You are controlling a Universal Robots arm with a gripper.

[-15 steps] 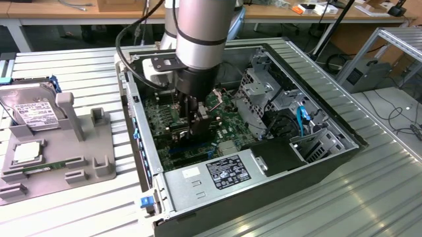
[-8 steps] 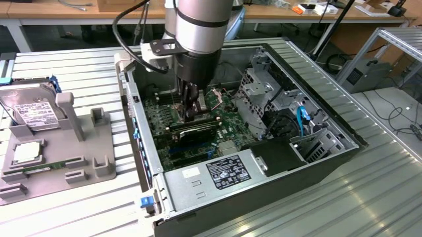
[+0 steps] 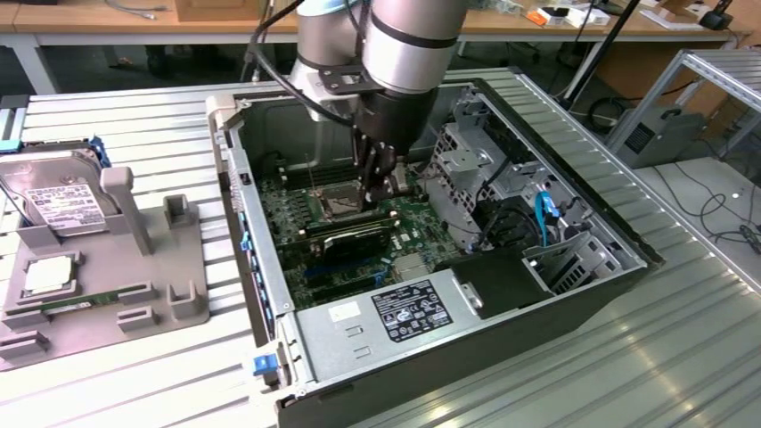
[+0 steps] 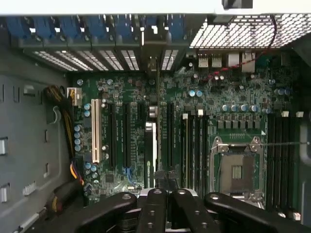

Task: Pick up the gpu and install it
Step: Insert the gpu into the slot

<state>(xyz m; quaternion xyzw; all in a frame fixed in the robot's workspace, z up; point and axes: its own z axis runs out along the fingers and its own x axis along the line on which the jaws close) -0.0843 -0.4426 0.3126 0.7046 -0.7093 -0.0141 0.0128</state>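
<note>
Inside the open computer case (image 3: pixel 256 267), the gripper (image 3: pixel 380 183) is lowered over the motherboard (image 4: pixel 194 97). Its fingers (image 4: pixel 153 208) are closed on nothing near the gpu (image 4: pixel 154 141), which is seen edge-on, standing among the expansion slots (image 4: pixel 112 136) with one end towards the case's rear brackets. No card is held; whether the card is fully seated cannot be told. At the exterior view's left, a hard drive (image 3: pixel 53 201) is left on a tray (image 3: pixel 178 303).
</note>
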